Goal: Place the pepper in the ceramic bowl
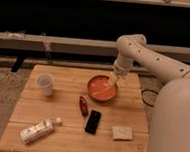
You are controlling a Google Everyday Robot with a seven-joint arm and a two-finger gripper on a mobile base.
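Note:
The dark red pepper (83,105) lies on the wooden table (68,133), just left of the black phone and in front of the bowl. The ceramic bowl (102,88), orange-red inside, sits at the table's back right. My gripper (111,81) hangs from the white arm over the bowl's right rim, well apart from the pepper. It holds nothing that I can see.
A whitish cup (44,83) stands at the back left. A black phone (93,121) lies near the middle front, a white bottle (37,129) at the front left, a pale sponge (121,133) at the front right. A cable loop (148,96) lies beyond the right edge.

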